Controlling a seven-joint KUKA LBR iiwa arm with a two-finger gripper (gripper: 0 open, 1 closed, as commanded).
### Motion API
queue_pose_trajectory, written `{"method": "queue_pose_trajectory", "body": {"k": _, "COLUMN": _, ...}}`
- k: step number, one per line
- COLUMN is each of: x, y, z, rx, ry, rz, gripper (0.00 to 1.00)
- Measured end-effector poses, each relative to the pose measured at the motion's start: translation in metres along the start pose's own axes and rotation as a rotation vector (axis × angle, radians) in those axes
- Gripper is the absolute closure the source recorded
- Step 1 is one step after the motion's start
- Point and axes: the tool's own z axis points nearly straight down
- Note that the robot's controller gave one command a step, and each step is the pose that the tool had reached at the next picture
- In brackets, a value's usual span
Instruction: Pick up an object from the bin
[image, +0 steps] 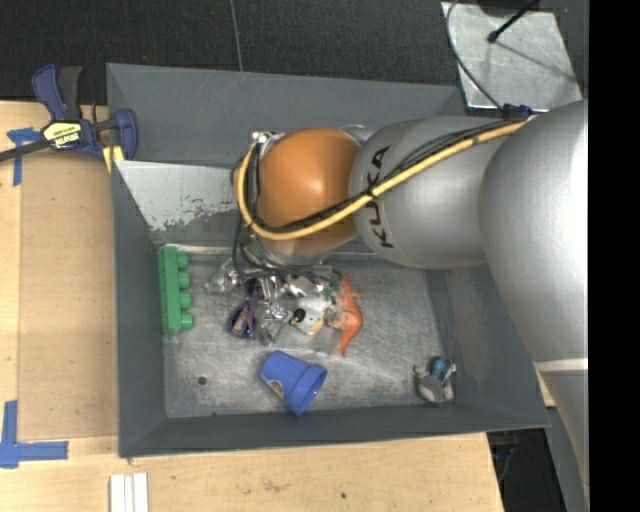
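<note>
- Closest to the lens, reaching in from the right: silver arm (470, 190), with its orange wrist cover (305, 185) poised above the middle of the grey bin (140, 380).
- Beneath that cover: gripper (275, 290), down among a small heap.
- Around it: purple piece (243, 320) just left, orange toy (347, 315) just right, pale clutter (300, 315) between.
- Open or closed: cannot tell, with the tip masked by cover and clutter. Nothing seen in its grasp.
- Probable target: somewhere in that heap, possibly one of the pale bits.
- Lying well clear: green block (176, 290) by the left wall, blue cup (293, 382) on the near side, small grey-blue item (435, 380) in the near right corner.
- Best practice from here: settle on one piece only, close firmly, then lift straight up without dragging neighbours.
</note>
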Motion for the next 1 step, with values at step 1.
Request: {"method": "queue_pose_trajectory", "body": {"k": 1, "x": -0.0152, "y": -0.0018, "z": 0.0122, "rx": 0.01, "ry": -0.037, "rz": -0.061, "gripper": 1.0}}
